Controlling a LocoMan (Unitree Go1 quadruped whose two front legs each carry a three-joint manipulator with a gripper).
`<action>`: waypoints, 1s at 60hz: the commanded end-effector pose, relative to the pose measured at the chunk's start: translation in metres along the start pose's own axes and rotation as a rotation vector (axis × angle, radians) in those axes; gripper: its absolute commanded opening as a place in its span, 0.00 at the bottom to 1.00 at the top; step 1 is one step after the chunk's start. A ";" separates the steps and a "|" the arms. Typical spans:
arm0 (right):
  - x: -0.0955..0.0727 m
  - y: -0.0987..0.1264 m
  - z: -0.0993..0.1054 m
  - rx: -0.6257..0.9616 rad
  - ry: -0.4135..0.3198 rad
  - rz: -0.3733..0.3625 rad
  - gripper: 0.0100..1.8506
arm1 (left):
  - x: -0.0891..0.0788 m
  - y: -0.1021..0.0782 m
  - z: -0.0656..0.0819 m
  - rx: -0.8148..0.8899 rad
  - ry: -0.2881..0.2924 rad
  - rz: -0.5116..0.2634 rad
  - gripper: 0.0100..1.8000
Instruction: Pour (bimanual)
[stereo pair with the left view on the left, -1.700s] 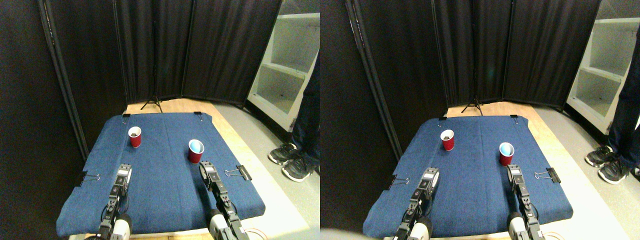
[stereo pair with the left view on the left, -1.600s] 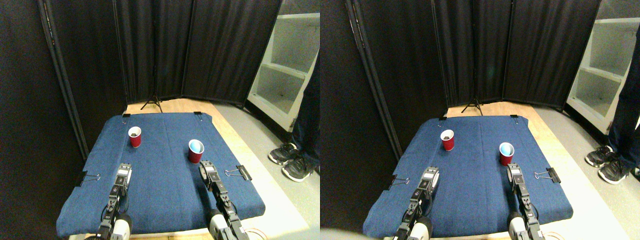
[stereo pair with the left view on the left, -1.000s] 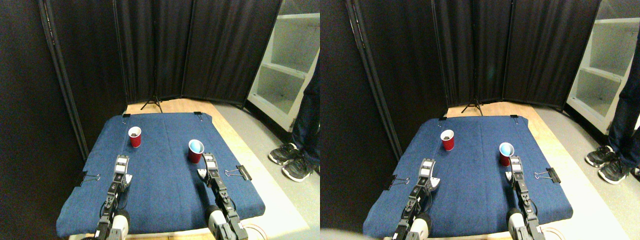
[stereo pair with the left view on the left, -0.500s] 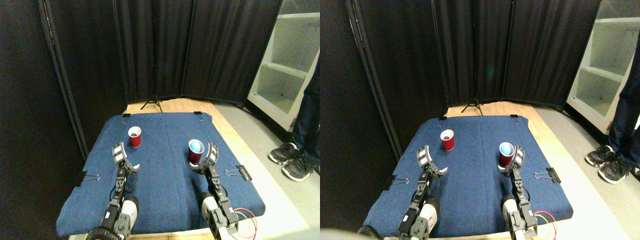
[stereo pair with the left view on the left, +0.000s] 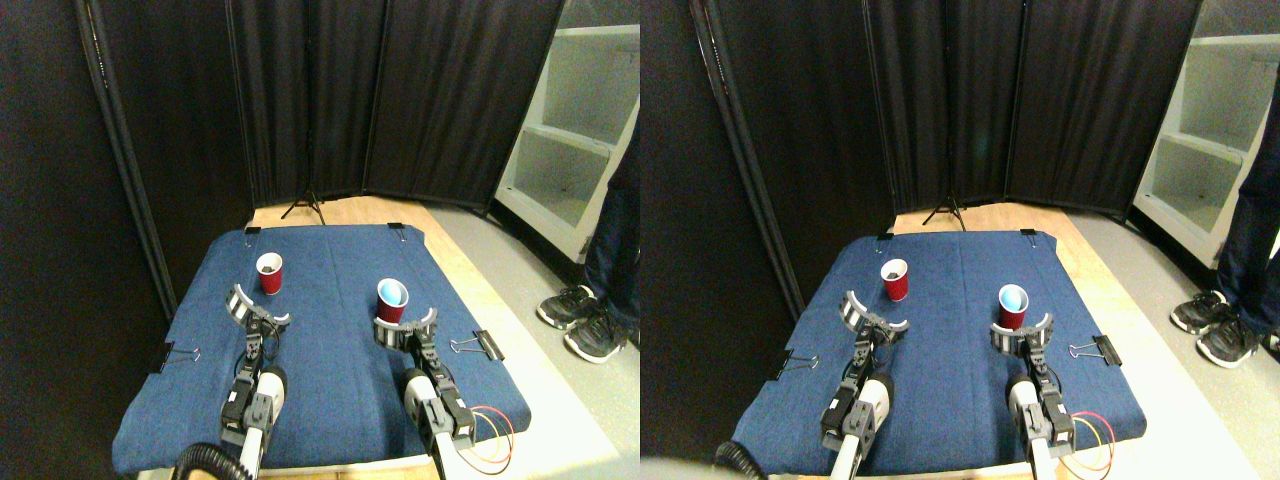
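— Where do we find the two cups?

— Both stand upright on the blue cloth (stereo pair with the left view on the left: 330, 370) covering the desk. The red cup with the blue inside (stereo pair with the left view on the left: 391, 301) sits right of centre; the red cup with the white inside (stereo pair with the left view on the left: 269, 273) sits farther back on the left, something small and dark in its bottom. They are well apart.

— And our grippers?

— Our right gripper (stereo pair with the left view on the left: 405, 328) has its jaws spread wide, curving just in front of the blue-lined cup's base, holding nothing. Our left gripper (stereo pair with the left view on the left: 255, 309) is likewise spread wide and empty, just in front of and slightly left of the white-lined cup, not touching it.

— What surrounds them?

— Black binder clips (stereo pair with the left view on the left: 482, 345) pin the cloth at its edges. Black curtains (stereo pair with the left view on the left: 400, 100) close the back, a white shelf (stereo pair with the left view on the left: 580, 130) stands on the right, and a person's dark shoes (stereo pair with the left view on the left: 578, 322) rest on the floor beside the desk.
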 end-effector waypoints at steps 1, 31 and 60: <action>0.001 0.001 0.000 0.066 -0.013 0.031 0.65 | 0.006 0.003 -0.002 -0.101 -0.051 0.005 0.65; 0.014 0.003 -0.004 0.115 0.024 0.027 0.60 | 0.032 0.007 -0.014 -0.160 -0.011 0.049 0.67; 0.031 0.002 -0.010 0.084 0.051 0.012 0.60 | 0.055 0.010 -0.022 -0.292 -0.040 0.088 0.64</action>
